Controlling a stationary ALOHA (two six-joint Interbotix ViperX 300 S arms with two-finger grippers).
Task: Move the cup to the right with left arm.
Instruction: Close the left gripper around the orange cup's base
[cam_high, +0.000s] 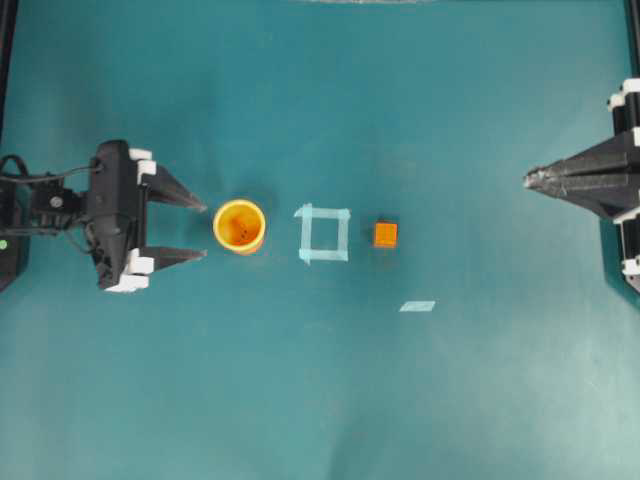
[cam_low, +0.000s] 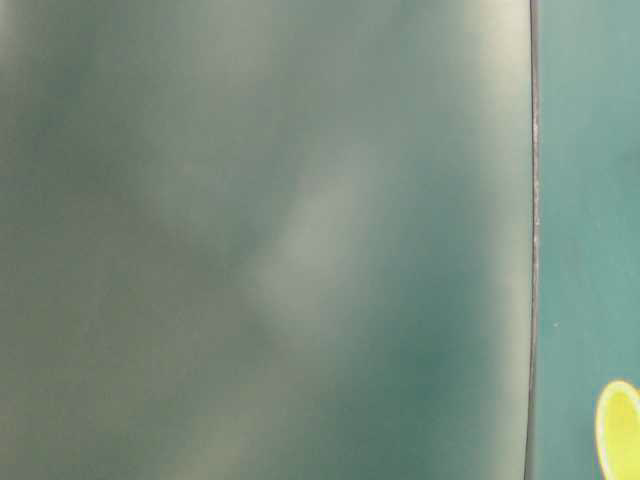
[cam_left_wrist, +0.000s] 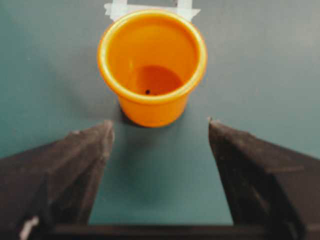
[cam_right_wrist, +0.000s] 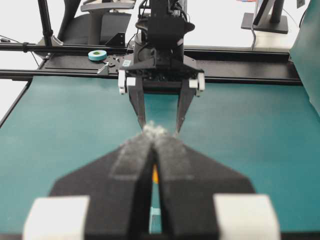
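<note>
Table-level view mostly blurred (cup (cam_low: 621, 428) cut off), cup mostly hidden behind right pincer (cam_right_wrist: 152, 134)

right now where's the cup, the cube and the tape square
cup (cam_high: 239, 226), overhead view, on its orange inside
cube (cam_high: 385, 235), overhead view, on its top face
tape square (cam_high: 305, 232), overhead view, on its left strip

The left arm (cam_high: 60, 205) was black and chunky, with thin black cables curling near its back end and one tiny green light on a dark box by the edge. Its left gripper (cam_high: 196, 231) had two long black fingers that got pointy at the tips, like little wedges, with white clips where the fingers began. The right gripper (cam_high: 530, 180) was black too, rough and dusty grey at its tip, with white blocks on its sides.
</note>
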